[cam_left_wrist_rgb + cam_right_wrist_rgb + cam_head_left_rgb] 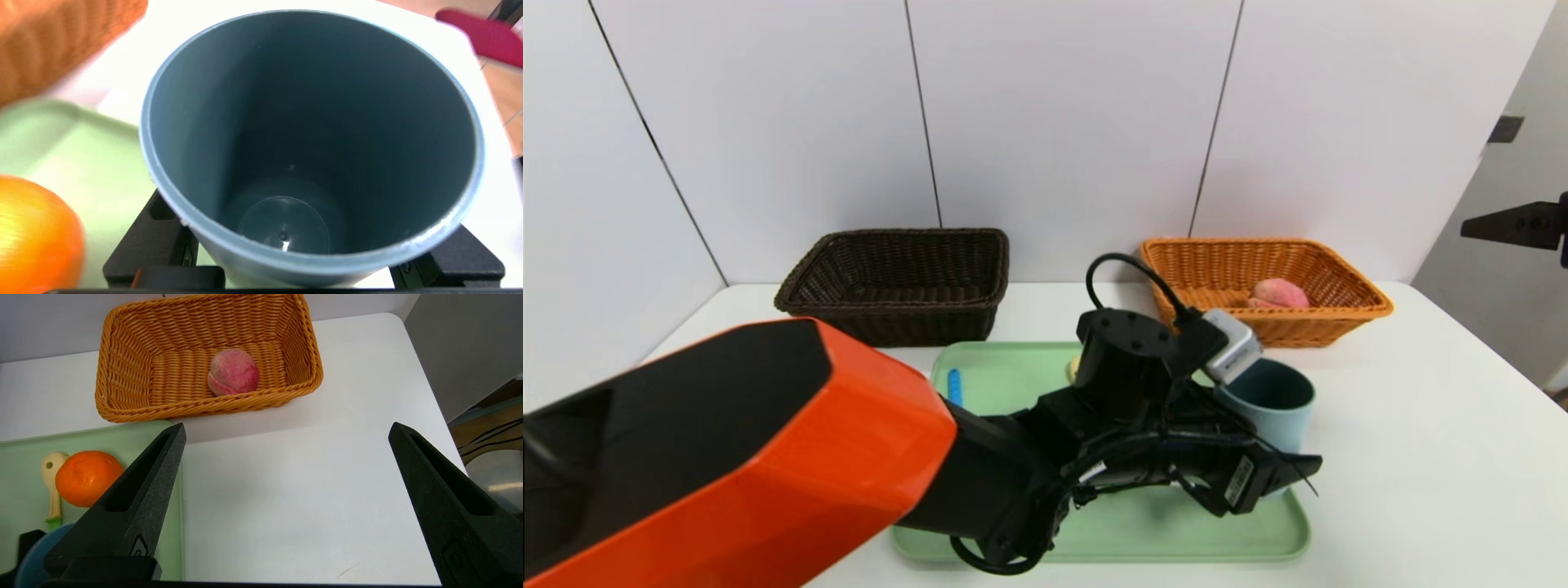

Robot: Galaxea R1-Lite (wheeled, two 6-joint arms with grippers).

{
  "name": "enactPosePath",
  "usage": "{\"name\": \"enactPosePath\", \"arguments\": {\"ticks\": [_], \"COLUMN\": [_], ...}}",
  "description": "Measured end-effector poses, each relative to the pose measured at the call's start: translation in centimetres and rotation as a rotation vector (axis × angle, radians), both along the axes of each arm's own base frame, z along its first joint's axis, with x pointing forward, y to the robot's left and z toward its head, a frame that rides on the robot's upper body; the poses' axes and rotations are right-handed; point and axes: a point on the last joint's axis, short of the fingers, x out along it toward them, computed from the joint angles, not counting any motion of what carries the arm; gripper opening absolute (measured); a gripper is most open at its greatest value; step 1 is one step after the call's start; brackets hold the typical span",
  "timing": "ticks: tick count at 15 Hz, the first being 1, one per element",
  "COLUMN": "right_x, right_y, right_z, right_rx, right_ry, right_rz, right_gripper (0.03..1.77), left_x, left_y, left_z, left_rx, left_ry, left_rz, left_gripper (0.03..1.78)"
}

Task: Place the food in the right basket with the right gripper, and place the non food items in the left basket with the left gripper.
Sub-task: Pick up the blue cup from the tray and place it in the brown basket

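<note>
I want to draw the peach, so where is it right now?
In the right wrist view, the peach sits inside the orange-tan basket, toward its front right, beyond the green tray.

2 baskets (890, 322), 1 cup (1278, 416), 1 peach (233, 372), 1 orange (88, 478), 2 spoons (54, 490)

The cup (1266, 404) fills the space between the left gripper's (1278, 429) fingers; the orange (89, 478) stands near it, blocking nothing. Table (294, 490) lies bare beside the tray (169, 539).
</note>
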Motion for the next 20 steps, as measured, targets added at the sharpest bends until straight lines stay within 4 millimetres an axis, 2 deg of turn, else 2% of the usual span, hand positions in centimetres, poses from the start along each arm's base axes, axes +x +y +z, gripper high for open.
{"name": "enactPosePath", "arguments": {"ticks": [1,4,6,8,10,12,16,20], "right_x": [0.0,0.2,0.5,0.8,1.2,1.7,2.3,2.7], "right_y": [0.0,0.0,0.0,0.1,0.1,0.1,0.2,0.2], "right_z": [-0.1,-0.5,-0.8,-1.0,-0.8,-0.6,-1.2,-1.5], "right_rx": [0.002,0.004,0.004,0.004,0.005,0.007,0.005,0.005], "right_ry": [0.003,0.02,0.034,0.042,0.013,-0.03,-0.012,0.005], "right_rz": [-0.001,-0.001,-0.002,-0.001,0.0,0.001,0.001,0.0], "right_gripper": [1.71,1.71,1.71,1.71,1.71,1.71,1.71,1.71], "left_x": [-0.3,-0.7,0.5,2.2,3.7,5.2,8.1,11.7], "left_y": [0.5,3.4,7.8,12.7,16.4,19.2,23.0,26.7], "left_z": [2.4,12.5,18.2,20.7,21.5,21.0,19.3,16.7], "left_rx": [-0.01,-0.068,-0.083,-0.065,-0.061,-0.049,-0.018,0.002], "left_ry": [0.02,0.044,0.048,0.071,0.079,0.093,0.128,0.165], "left_rz": [0.005,0.044,0.139,0.274,0.385,0.483,0.627,0.757], "left_gripper": [1.18,1.18,1.18,1.18,1.18,1.18,1.18,1.18]}}
